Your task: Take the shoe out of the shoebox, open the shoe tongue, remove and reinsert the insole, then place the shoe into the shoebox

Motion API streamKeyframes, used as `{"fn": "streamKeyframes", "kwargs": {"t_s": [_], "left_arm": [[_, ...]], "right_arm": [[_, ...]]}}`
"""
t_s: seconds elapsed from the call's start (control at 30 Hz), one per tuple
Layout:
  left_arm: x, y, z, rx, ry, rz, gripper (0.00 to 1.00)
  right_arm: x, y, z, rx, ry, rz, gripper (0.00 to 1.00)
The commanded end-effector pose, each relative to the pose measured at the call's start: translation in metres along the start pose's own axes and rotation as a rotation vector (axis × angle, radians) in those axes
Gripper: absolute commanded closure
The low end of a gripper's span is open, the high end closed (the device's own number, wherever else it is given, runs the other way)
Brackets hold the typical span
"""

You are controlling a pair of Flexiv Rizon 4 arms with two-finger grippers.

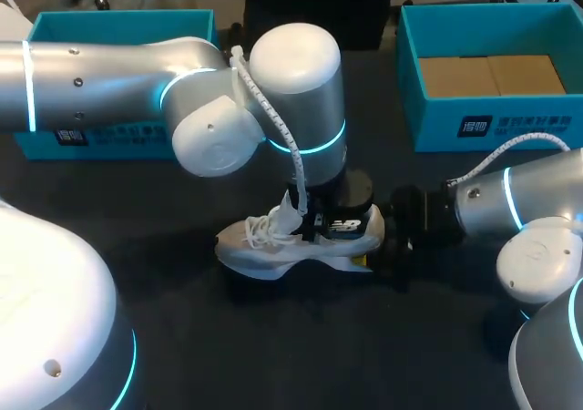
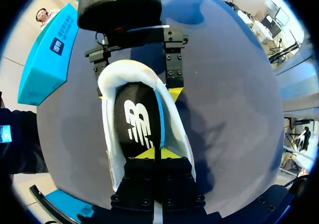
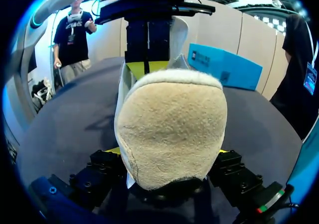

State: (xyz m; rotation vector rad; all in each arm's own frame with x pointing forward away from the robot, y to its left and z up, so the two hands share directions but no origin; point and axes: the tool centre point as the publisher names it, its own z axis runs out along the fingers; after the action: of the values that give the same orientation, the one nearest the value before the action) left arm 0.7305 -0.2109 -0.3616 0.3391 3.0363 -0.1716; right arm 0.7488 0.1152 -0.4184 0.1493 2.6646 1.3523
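A white shoe (image 1: 273, 246) lies on its sole mid-table, toe to the left. My left gripper (image 1: 317, 226) comes down into its opening behind the raised tongue (image 1: 290, 208) and laces. In the left wrist view its yellow tips (image 2: 155, 153) are pinched shut on the front of the black insole (image 2: 135, 124). My right gripper (image 1: 387, 241) is at the heel (image 3: 172, 124), a finger (image 2: 174, 67) pressed on each side of it. The teal shoebox (image 1: 492, 123) stands back right.
A second teal box (image 1: 109, 27) stands at the back left, partly behind my left arm. Brown cardboard (image 1: 492, 75) lines the right box's bottom. Dark table (image 1: 273, 337) lies bare in front of the shoe.
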Motion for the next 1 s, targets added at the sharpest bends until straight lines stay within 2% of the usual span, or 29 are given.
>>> {"fn": "streamKeyframes", "kwargs": {"t_s": [0.03, 1.0], "left_arm": [[0.002, -0.003, -0.006, 0.011, -0.009, -0.003, 1.0], [0.0, -0.043, -0.031, 0.105, -0.088, -0.03, 1.0]], "right_arm": [[0.001, 0.001, -0.001, 0.003, -0.002, 0.0, 1.0], [0.001, 0.001, -0.001, 0.003, -0.002, 0.0, 1.0]]}}
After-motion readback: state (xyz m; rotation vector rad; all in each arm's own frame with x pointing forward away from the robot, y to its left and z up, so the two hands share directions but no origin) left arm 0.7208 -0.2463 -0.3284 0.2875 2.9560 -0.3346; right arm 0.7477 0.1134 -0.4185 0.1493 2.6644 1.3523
